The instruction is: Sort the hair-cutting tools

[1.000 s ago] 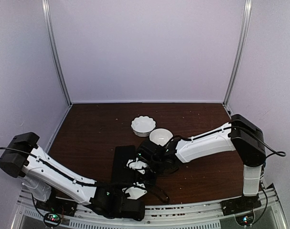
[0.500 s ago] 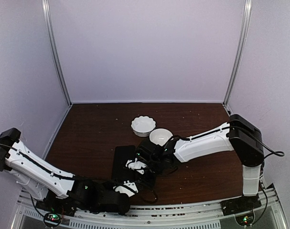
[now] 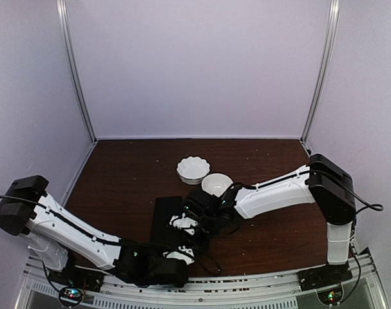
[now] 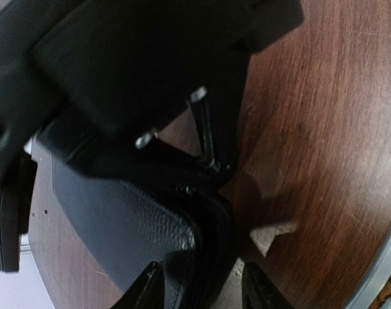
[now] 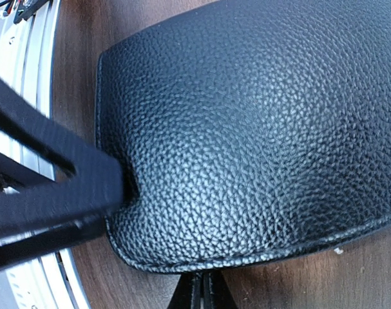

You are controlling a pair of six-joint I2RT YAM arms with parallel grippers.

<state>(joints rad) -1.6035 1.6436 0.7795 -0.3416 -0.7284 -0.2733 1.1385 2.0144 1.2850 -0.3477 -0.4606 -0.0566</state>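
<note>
The black zip case lies near the table's front. No scissors or clips show; they are hidden or out of view. My left gripper is open. In the left wrist view its fingertips stand either side of the case's near corner. My right gripper is shut, its tips pinched on the case's stitched edge in the right wrist view. The grained case fills that view. One left finger presses the case's corner.
Two white bowls stand behind the case, a scalloped one and a plain one. The table's metal front rail runs just beyond the left gripper. Both arms crowd the front middle.
The left arm's rear link swung out to the left and came back; its gripper shifted slightly left, then right, at the case's corner. The right gripper has barely moved.
</note>
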